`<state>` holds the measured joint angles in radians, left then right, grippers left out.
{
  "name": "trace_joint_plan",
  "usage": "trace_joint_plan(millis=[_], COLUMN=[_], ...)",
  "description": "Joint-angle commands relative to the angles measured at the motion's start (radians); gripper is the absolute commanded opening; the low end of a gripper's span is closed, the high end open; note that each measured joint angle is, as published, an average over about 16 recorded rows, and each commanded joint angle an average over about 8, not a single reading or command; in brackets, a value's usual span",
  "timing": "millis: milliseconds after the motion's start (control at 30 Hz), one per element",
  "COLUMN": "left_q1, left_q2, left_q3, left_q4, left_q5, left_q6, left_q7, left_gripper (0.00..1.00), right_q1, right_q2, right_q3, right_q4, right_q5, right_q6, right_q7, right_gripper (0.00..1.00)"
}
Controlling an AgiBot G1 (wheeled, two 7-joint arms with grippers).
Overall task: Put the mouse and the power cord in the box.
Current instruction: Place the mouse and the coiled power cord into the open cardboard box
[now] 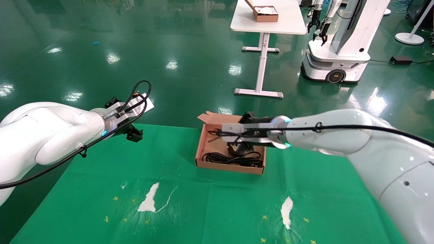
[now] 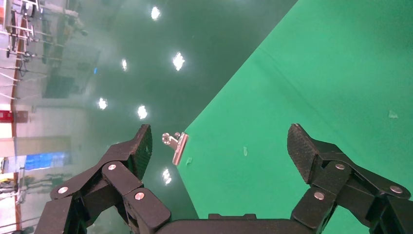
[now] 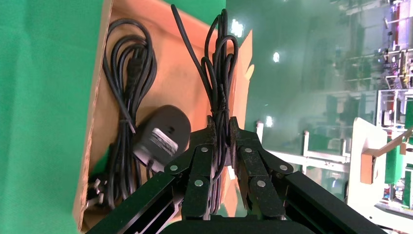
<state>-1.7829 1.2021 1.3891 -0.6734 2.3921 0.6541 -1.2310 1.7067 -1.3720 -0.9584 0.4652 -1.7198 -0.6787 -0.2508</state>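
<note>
The brown cardboard box (image 1: 230,168) sits on the green cloth at the table's far middle. The power cord (image 1: 234,158) lies coiled inside it, along the near wall (image 3: 125,73). My right gripper (image 1: 218,134) hovers over the box, shut on a bundle of the thin mouse cable (image 3: 220,68). Under the gripper the black mouse (image 3: 163,134) shows its labelled underside over the box floor (image 3: 180,73); it also shows in the head view (image 1: 236,148). Whether the mouse touches the floor I cannot tell. My left gripper (image 2: 221,146) is open and empty, raised over the cloth's far left edge (image 1: 124,118).
A metal binder clip (image 2: 176,145) grips the cloth's edge near the left gripper. The cloth has white torn patches (image 1: 149,200) near the front. Beyond, on the floor, stand a white table (image 1: 271,25) with a smaller brown box (image 1: 266,13) and another robot (image 1: 339,47).
</note>
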Motion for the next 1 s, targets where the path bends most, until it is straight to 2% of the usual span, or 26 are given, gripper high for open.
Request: trace_joint_plan(millis=[33,100,133,767,1000], left_q1=[0.0,-0.001,0.0,0.001,0.001], left_q2=[0.0,-0.001,0.0,0.001,0.001], left_q3=[0.0,0.0,0.0,0.0,0.0], left_q4=[0.002,0.002,0.002,0.0,0.0], left_q5=[-0.001,-0.002,-0.002,0.0,0.0], left_q6=[0.0,0.0,0.0,-0.001,-0.001], left_q7=[0.001,0.001,0.001,0.001,0.001], left_gripper=[1.0,1.0,1.0,1.0,1.0], right_q1=[-0.012,-0.014,-0.014,-0.002,-0.028], right_q2=[-0.001,-0.001,-0.001,0.004,0.036], right_q3=[-0.015,-0.018,-0.018,-0.002,0.028], right_q4=[-0.021,-0.025,-0.024,0.003,0.04], right_q5=[0.016,0.019,0.019,0.003,0.044], right_q6=[0.015,0.018,0.017,-0.004,-0.04], right_q7=[0.006,0.006,0.006,0.003,0.021], right_gripper=[0.73,0.96,1.0,1.0,1.0])
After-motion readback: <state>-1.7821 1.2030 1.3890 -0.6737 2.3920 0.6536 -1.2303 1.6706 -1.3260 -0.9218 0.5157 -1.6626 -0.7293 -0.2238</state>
